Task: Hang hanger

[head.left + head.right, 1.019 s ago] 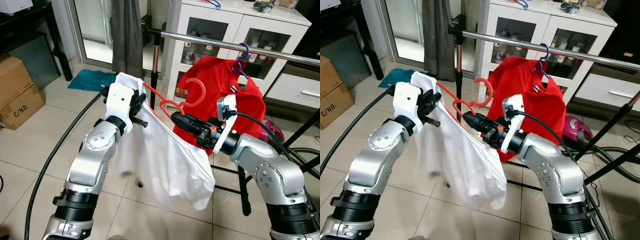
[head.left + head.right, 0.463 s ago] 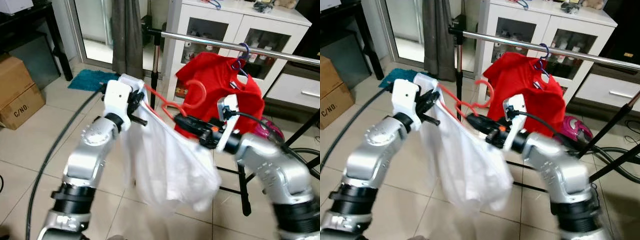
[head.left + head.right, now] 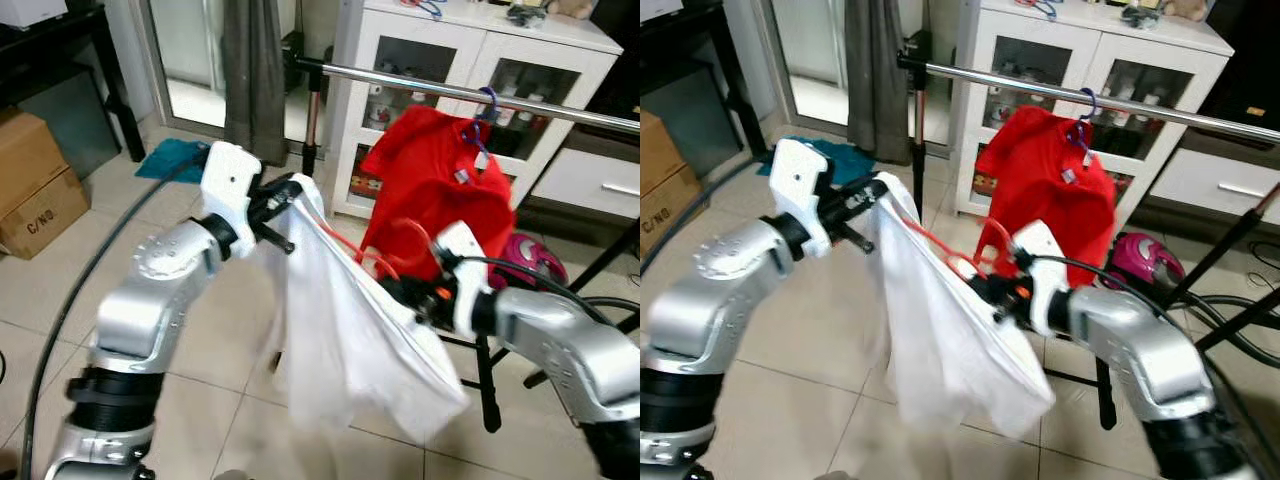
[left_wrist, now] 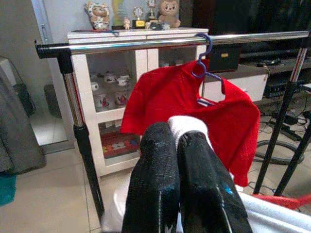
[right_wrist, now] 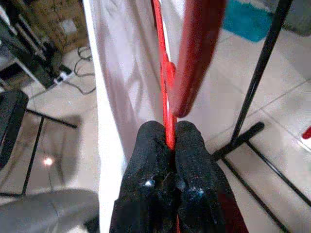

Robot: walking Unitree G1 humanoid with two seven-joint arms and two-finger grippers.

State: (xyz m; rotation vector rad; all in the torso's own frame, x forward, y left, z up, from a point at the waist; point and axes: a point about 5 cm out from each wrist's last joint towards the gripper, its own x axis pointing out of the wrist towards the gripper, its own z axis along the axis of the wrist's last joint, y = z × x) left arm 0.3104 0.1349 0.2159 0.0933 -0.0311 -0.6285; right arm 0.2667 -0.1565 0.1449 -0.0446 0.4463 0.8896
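left claw (image 3: 283, 190), fingers pressed together on one shoulder of the white shirt (image 3: 350, 330), holds it raised in front of the clothes rail (image 3: 450, 88). right claw (image 3: 400, 292), lower and nearer the robot's right, is pinched on the thin bar of the red hanger (image 5: 165, 82), which runs inside the shirt between the two claws. the shirt hangs slack below both claws, above the tiled floor (image 3: 60, 270). behind, a red shirt (image 3: 440, 180) hangs from the rail on a purple hanger (image 3: 484, 120), before a white cabinet (image 3: 470, 50).
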